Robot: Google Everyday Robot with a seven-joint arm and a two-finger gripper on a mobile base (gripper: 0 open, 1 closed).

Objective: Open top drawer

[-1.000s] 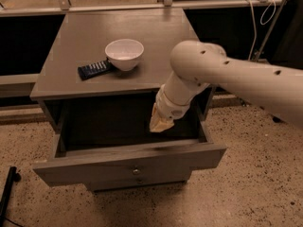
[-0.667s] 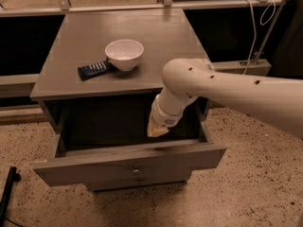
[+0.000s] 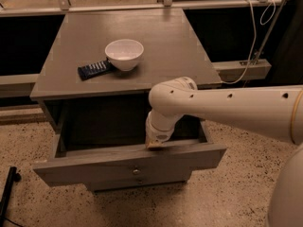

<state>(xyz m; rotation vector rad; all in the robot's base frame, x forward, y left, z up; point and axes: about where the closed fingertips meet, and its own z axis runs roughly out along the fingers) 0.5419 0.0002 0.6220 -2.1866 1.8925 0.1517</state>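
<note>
The top drawer (image 3: 85, 167) stood pulled well out from under the counter (image 3: 156, 41), its knob (image 3: 136, 171) facing near. The pincer (image 3: 155, 144) sat against the front panel's upper edge from inside, probably to drag the drawer outward. Whether the pincer was apart or together could not be told.

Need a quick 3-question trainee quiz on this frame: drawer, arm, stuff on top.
1. True or false: the top drawer is pulled out.
2. Relative to the drawer, the gripper is: A) underneath it; B) at the top edge of its front panel; C) off to its far side.
3. Name the dark thing that lies beside the bowl on the cabinet top.

Key: 1 true; 2 B; 3 the remote.
</note>
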